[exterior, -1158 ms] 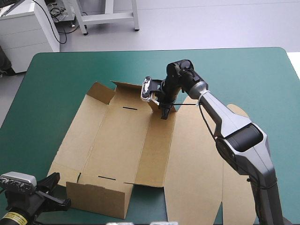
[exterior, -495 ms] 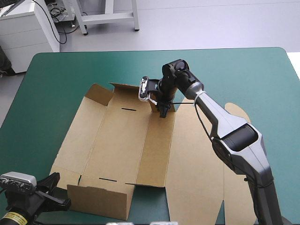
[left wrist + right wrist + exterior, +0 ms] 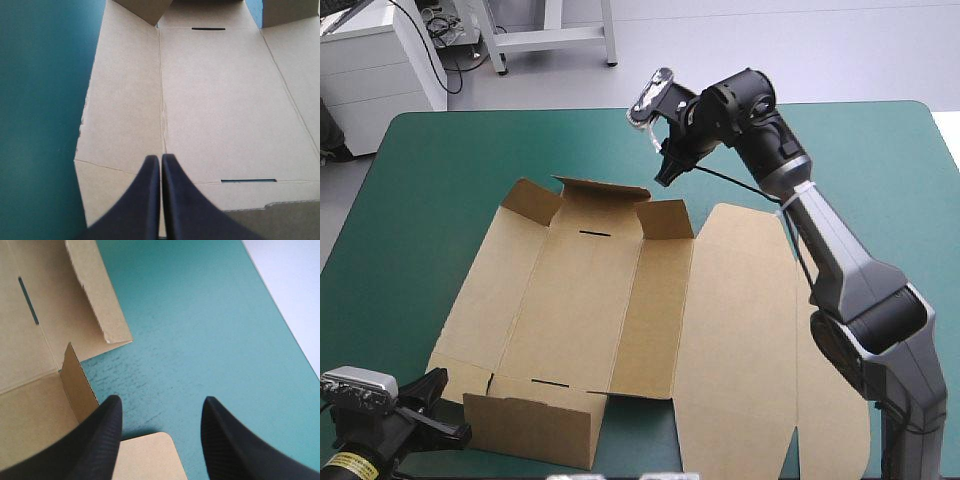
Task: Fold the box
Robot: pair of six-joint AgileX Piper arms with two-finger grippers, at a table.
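Right gripper [image 3: 667, 172] risen off box [image 3: 580, 300], fingers [image 3: 97, 440] spread, left gripper [image 3: 161, 160] fingers together

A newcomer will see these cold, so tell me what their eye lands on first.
The brown box dominates: a big cut sheet spread over the middle of the teal-green table, its near wall and far flaps standing up, the lid panel flat to the right. Next, the right pincer, open, hangs above the table just beyond the box's far edge. The left pincer, shut, sits low at the box's near end.
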